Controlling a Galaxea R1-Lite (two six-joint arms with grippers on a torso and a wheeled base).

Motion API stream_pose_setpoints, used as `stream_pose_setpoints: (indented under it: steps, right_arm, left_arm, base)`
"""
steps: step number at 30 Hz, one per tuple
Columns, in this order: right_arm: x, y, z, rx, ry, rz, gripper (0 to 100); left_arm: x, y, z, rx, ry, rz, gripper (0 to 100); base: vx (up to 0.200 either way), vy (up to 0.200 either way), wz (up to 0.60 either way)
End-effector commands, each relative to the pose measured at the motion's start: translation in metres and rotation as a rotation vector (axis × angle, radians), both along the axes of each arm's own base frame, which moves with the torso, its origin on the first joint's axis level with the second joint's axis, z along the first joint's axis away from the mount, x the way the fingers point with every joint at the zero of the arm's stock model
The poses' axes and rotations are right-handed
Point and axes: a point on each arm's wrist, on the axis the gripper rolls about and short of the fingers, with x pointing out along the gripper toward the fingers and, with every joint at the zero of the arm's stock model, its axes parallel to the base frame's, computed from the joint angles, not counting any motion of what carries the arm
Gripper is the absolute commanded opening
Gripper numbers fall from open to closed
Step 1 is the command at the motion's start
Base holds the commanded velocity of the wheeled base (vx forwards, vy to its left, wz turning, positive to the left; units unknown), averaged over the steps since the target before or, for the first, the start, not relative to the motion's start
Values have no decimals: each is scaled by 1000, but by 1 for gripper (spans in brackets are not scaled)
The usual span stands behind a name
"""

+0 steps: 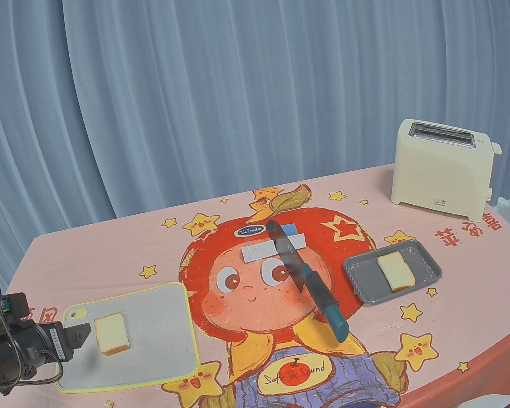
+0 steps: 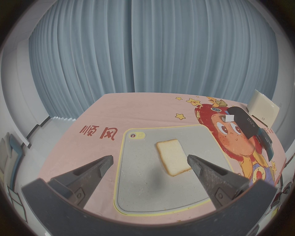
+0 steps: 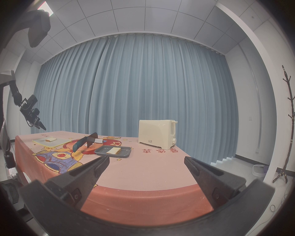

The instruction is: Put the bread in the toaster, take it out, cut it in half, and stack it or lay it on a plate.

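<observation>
We judge the step in hand to be lifting the pale, brown-crusted half slice of bread [image 1: 111, 334] off the grey, yellow-rimmed cutting board [image 1: 157, 349]. A second half slice [image 1: 396, 271] already lies in the shallow grey rectangular tray [image 1: 360, 280] that serves as the plate, near the cream two-slot toaster [image 1: 443, 176]. The left gripper [image 2: 149, 159] hangs over the board's left edge with its jaws spread wide and nothing between them, and the bread lies flat on the board just ahead of it. In the left wrist view the piece sits askew to the line of the jaws, so we would first turn the wrist until they face its two long crusts. Then we would come down low enough for the tips to skim the board. The crumb looks soft and the piece thin, so we would close gently, only until it holds, and lift straight up so it does not drag or fold. The black-bladed knife with a teal handle [image 1: 307, 279] lies between board and tray, so we would carry the bread well above it. The tray is well apart from the board, on the robot's right. The right gripper [image 3: 147, 159], also open and empty, waits low off the table's near right corner. We would set the piece beside or squarely upon its twin, and let go only once it rests.
</observation>
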Motion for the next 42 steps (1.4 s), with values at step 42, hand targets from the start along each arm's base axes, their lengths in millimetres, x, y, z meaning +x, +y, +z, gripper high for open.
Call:
stream_pose_setpoints:
  steps: [42]
  right_arm:
    - [0,0,-5,-1,1,0,100]
  left_arm:
    - [59,15,-56,-29,191,80,100]
  base:
    - [0,0,0]
